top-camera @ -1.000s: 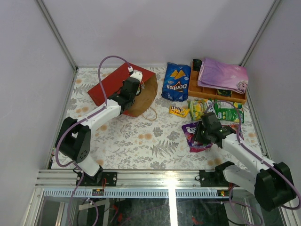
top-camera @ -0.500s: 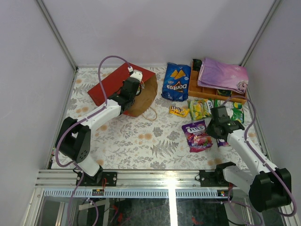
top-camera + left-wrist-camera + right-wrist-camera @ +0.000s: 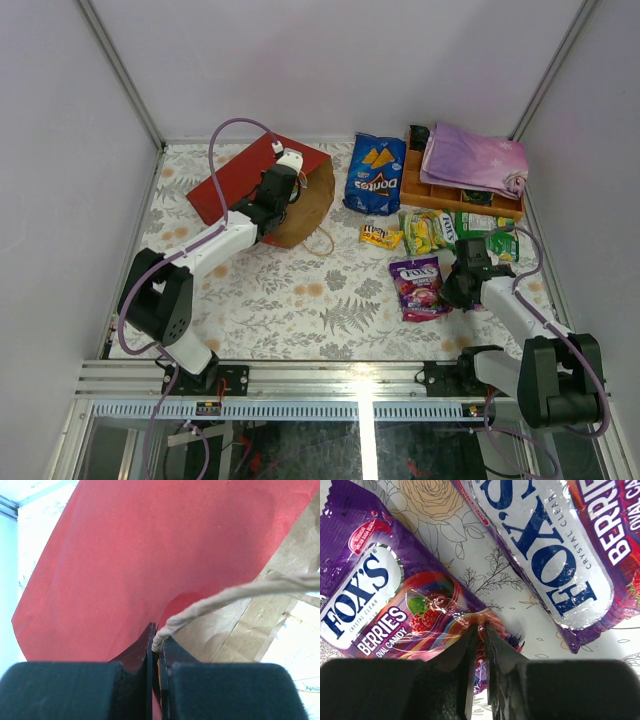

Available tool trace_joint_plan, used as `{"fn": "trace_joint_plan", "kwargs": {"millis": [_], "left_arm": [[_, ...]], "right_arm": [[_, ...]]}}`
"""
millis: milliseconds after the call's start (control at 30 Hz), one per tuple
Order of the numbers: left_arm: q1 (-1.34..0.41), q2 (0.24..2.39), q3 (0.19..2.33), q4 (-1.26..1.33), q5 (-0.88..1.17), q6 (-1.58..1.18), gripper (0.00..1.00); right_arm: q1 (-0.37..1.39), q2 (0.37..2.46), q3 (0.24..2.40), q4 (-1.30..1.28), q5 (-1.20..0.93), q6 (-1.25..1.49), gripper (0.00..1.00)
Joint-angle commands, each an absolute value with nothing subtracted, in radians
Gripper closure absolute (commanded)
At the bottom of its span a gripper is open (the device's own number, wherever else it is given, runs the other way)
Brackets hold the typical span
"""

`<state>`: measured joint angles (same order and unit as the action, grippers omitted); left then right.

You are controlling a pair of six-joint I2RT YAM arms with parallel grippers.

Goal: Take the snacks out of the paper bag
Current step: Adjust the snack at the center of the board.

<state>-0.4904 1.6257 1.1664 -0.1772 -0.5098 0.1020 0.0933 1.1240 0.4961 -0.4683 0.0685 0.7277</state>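
From above, the paper bag [image 3: 245, 178] lies on its side near the far left corner of the counter [image 3: 300, 305]. It is red outside, with its brown mouth turned toward the middle. The snacks are spread out to its right. A blue Doritos bag [image 3: 375, 175] sits by the far edge and a small yellow pack [image 3: 380, 236] lies nearer the middle. Green packs [image 3: 485, 222] lie in front of the orange wooden tray [image 3: 455, 195], and a purple cloth [image 3: 472, 158] lies over the tray in the far right corner.

That view is too distant to show what either arm's fingers are doing; the wrist cameras show it. The left gripper [image 3: 156, 641] has its fingers pressed together on the bag's pale twisted string handle [image 3: 225, 597], right at the red paper, with the kraft lining showing beside it.

The right gripper [image 3: 481, 630], near the right edge, pinches the crinkled rim of a glossy purple Fox's pack [image 3: 390, 605] labelled "Berries Oval Candy". The pack lies flat on the flowered surface. Just beside it, apart from it, lies a second Fox's pack [image 3: 555, 555]. From overhead the arm mostly hides it.
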Motion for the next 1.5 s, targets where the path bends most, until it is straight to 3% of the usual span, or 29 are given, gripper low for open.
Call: {"fn": "trace_joint_plan", "kwargs": {"millis": [0,267,400,500,733,900,1267,1467], "left_arm": [[-0.491,1.617,1.182,-0.162,-0.547,0.104,1.0],[-0.49,1.624,1.184,-0.163,-0.544,0.103,1.0],[-0.49,1.628,1.188,-0.168,-0.544,0.104,1.0],[-0.492,1.629,1.19,-0.169,-0.543,0.102,1.0],[-0.494,1.632,1.19,-0.17,-0.54,0.102,1.0],[-0.495,1.645,1.198,-0.176,-0.549,0.101,1.0],[-0.497,1.657,1.205,-0.18,-0.549,0.103,1.0],[-0.499,1.661,1.206,-0.183,-0.55,0.103,1.0]], "right_arm": [[0.089,1.148,0.468,-0.449,0.064,0.759,0.8],[0.089,1.002,0.536,-0.509,0.148,0.735,0.74],[0.089,0.877,0.6,-0.524,0.187,0.704,0.67],[0.089,0.833,0.612,-0.453,0.085,0.648,0.59],[0.125,1.016,0.637,-0.382,-0.103,0.58,0.46],[0.31,1.099,0.666,-0.377,0.004,0.548,0.29],[0.321,1.295,0.604,-0.317,0.011,0.547,0.29],[0.32,1.269,0.638,-0.337,0.042,0.539,0.3]]}}
